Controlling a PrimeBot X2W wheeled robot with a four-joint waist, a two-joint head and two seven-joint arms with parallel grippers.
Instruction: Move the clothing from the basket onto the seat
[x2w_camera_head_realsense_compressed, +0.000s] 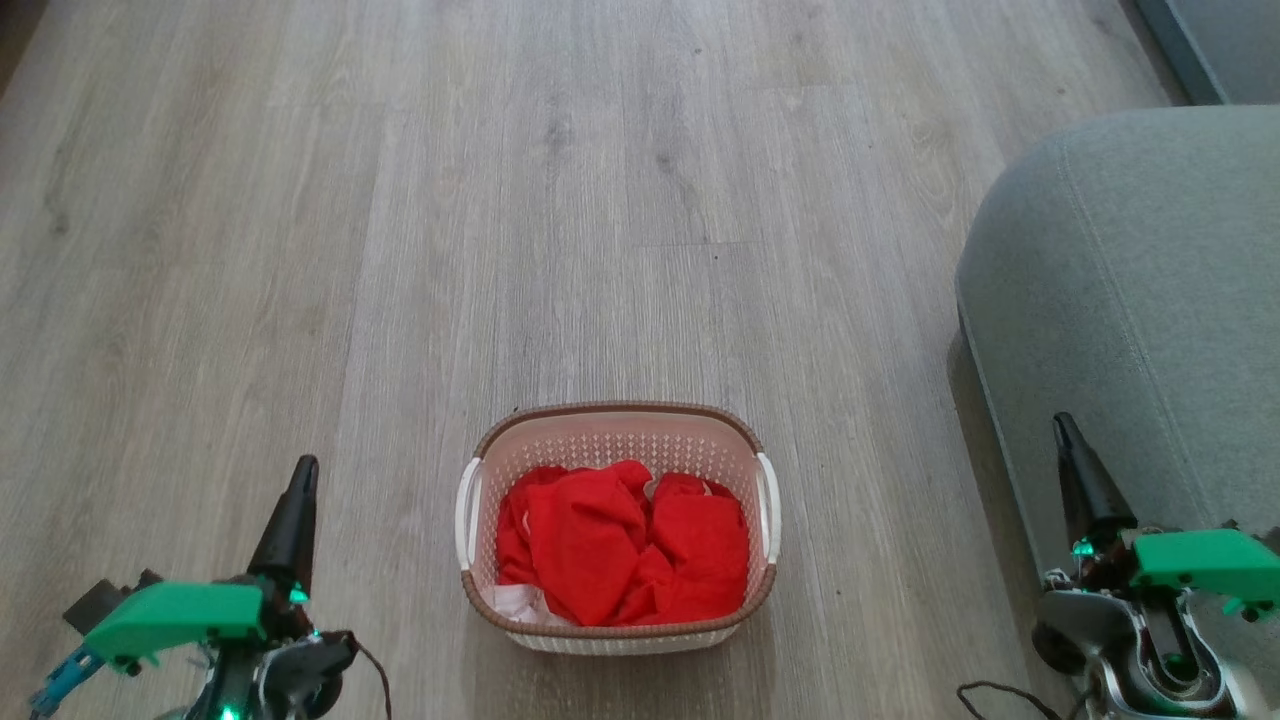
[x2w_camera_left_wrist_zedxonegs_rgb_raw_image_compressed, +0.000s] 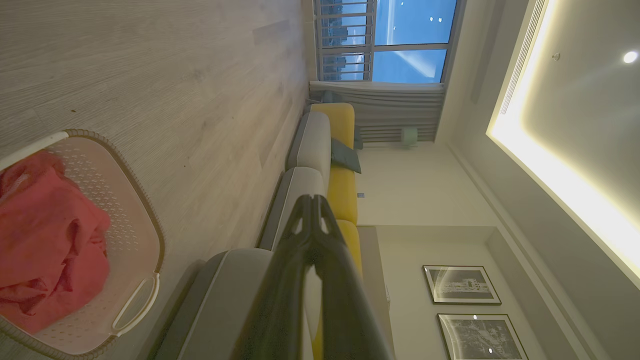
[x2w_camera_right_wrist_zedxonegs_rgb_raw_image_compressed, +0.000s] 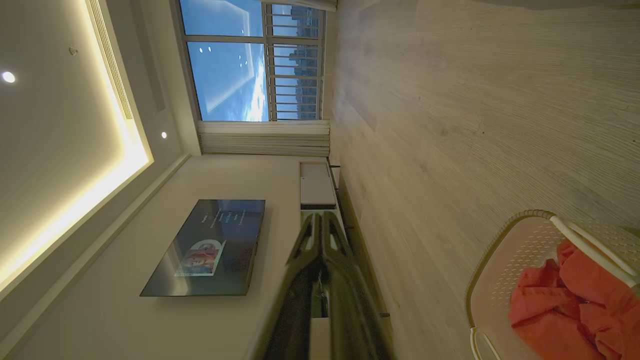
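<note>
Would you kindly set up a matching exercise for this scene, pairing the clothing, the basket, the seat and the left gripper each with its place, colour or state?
Column one:
1. clothing
2. basket
3. seat
4. left gripper

Column two:
A. shut and holding nothing, at the lower left of the head view
B. standing on the wooden floor
C. bright red, bunched inside the basket
D. grey-green, on the robot's right

Pairs: 1-C, 2-B, 3-D, 4-A
</note>
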